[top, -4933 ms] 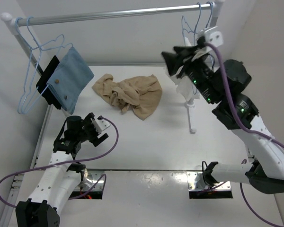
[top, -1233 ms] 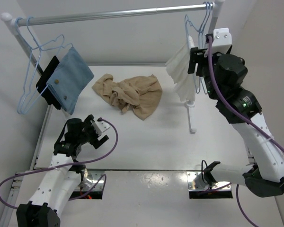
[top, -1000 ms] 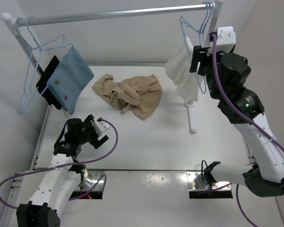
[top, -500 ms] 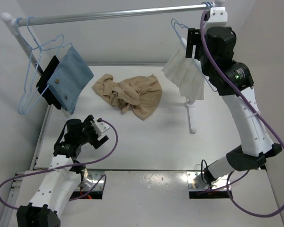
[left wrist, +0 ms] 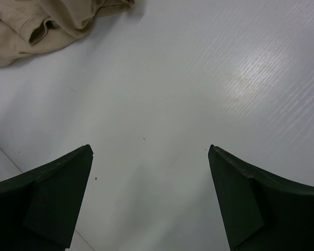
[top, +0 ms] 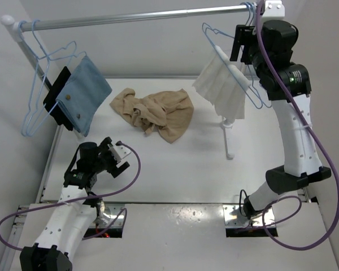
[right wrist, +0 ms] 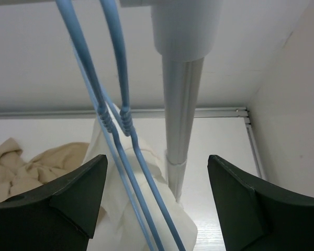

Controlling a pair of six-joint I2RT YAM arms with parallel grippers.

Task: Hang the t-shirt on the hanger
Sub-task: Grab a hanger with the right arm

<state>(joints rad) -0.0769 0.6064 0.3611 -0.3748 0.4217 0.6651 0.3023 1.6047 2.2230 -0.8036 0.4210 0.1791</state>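
Right end effector [top: 239,43] higher, t-shirt [top: 156,113] well below

Tan and pale blue against white

The t-shirt [top: 155,116] is plain tan, the wire hangers [right wrist: 125,123] pale blue, the towel [top: 223,93] white, and the square cloth [top: 82,93] a denim blue with two small brown spots, a black panel [top: 56,96] behind it. The table [left wrist: 199,78] is white with fine parallel ridges and a soft sheen; the rail [top: 130,17] is silver-grey. The left arm [top: 62,220] and right arm [top: 296,141] are white with black joints and purple cables [top: 139,164] — a green light [top: 292,79] shows on the right one. The left gripper [left wrist: 149,151] and right gripper [right wrist: 157,159] have near-black fingers.
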